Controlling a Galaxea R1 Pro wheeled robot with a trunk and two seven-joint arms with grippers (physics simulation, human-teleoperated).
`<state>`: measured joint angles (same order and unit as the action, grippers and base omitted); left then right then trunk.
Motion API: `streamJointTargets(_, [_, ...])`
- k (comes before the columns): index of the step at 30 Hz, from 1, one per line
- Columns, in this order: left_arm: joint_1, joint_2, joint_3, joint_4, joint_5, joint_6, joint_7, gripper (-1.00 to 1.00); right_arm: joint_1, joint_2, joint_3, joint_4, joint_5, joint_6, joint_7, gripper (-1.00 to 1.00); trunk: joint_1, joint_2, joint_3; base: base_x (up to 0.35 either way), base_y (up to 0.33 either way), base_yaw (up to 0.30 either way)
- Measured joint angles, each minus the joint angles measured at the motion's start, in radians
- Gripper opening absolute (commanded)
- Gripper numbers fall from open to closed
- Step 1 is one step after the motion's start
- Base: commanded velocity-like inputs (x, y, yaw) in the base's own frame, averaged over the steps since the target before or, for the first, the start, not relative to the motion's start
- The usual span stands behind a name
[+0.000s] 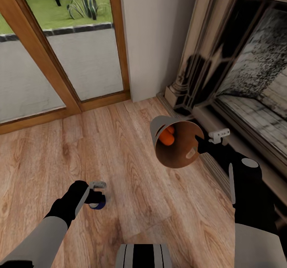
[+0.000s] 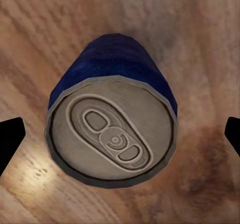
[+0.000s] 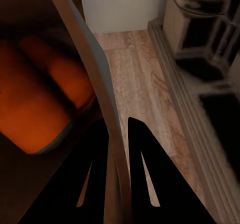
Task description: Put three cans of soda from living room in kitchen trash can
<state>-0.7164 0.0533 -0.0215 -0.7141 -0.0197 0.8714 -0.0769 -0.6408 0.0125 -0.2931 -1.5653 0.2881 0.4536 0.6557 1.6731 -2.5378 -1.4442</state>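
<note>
A dark blue can of soda (image 1: 98, 205) (image 2: 112, 124) with a pale top stands upright on the wood-plank floor. My left gripper (image 1: 96, 196) (image 2: 120, 134) hangs straight above it, open, with one fingertip (image 2: 10, 139) well out on each side of the can. My right gripper (image 1: 198, 143) (image 3: 117, 129) is shut on the rim of the tash can (image 1: 181, 158) (image 3: 95, 84). It holds the bin in the air, tilted with its brown inside towards me. Two orange cans of soda (image 1: 167, 137) (image 3: 35, 109) lie inside it.
Wood-framed glass doors (image 1: 59, 60) stand at the back left, with a white wall (image 1: 155, 32) beside them. The dark fireplace (image 1: 223, 72) and its raised hearth edge (image 1: 217, 168) run along the right, close to my right arm. Open floor (image 1: 131, 172) lies between the grippers.
</note>
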Motion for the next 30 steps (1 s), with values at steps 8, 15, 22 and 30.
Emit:
streamJointTargets(8, [0.000, -0.001, 0.000, -0.001, -0.002, -0.001, 0.003, 1.00, 0.001, 0.001, 0.000, 0.001, 0.003, 0.000, 0.000, -1.00, 0.001, -0.001, -0.012, 0.003, 0.000, 0.000])
streamJointTargets(15, [0.000, -0.001, 0.000, -0.002, -0.003, -0.002, 0.003, 1.00, 0.002, 0.001, 0.001, 0.001, 0.000, 0.001, -0.001, -1.00, 0.003, -0.001, -0.023, 0.000, 0.000, 0.000])
streamJointTargets(22, [0.001, -0.001, -0.001, -0.004, 0.000, -0.004, 0.004, -1.00, 0.012, 0.001, 0.002, 0.002, 0.004, 0.002, -0.002, -1.00, 0.003, -0.001, -0.023, 0.000, 0.000, 0.000])
streamJointTargets(30, [0.001, -0.002, -0.001, -0.004, -0.002, -0.005, 0.005, -1.00, 0.019, 0.001, 0.004, 0.001, 0.002, 0.000, -0.007, -1.00, 0.001, -0.001, -0.008, 0.000, 0.000, 0.000])
